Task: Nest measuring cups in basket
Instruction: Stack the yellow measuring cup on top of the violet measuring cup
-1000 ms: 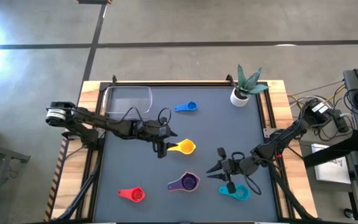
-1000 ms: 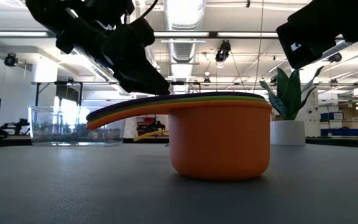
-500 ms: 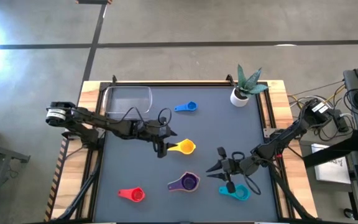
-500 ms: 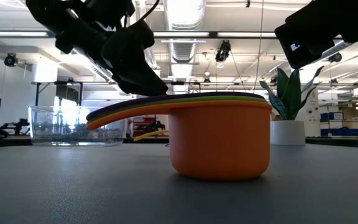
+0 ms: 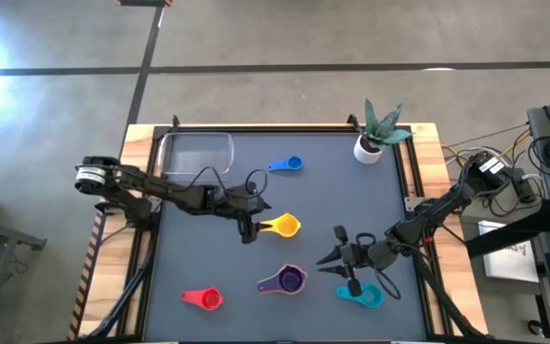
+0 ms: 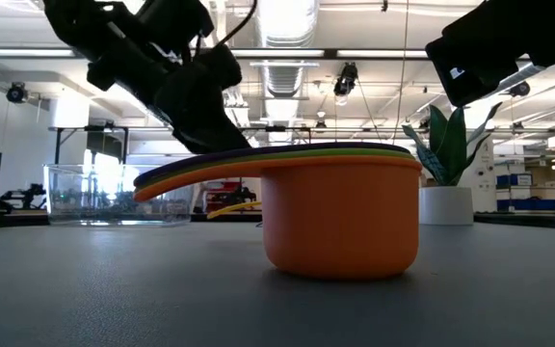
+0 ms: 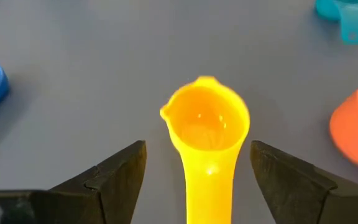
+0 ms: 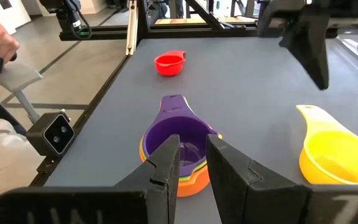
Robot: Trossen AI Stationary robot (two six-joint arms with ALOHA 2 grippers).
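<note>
**Yellow cup lined up for a handle grab**

Dark grey matting covers the bench (image 5: 208, 248), and everything below is placed against the basket (image 5: 197, 153), the clear low-walled tray at the bench's far left corner, which holds no cup.

Just right of the basket lies the blue cup (image 5: 289, 164). Nearer the front from the basket, toward the bench's middle, lies the yellow cup (image 5: 284, 226), handle toward the left gripper (image 5: 247, 223), whose jaws stand wide to either side of that handle without touching it. Farther from the basket sits a nested stack, the purple cup (image 5: 288, 280) on top, with green and orange rims under it in the low view. The red cup (image 5: 206, 299) lies at the front, well below the basket. The teal cup (image 5: 367, 295) is farthest from it, beside the right gripper (image 5: 351, 256); the right wrist view shows its jaws narrowly apart, holding nothing.

The cups look like thin, stiff plastic: light, smooth, likely to skid or tip if nudged. The flat handle seems the safest hold, pinched near the bowl so the cup hangs level.
</note>
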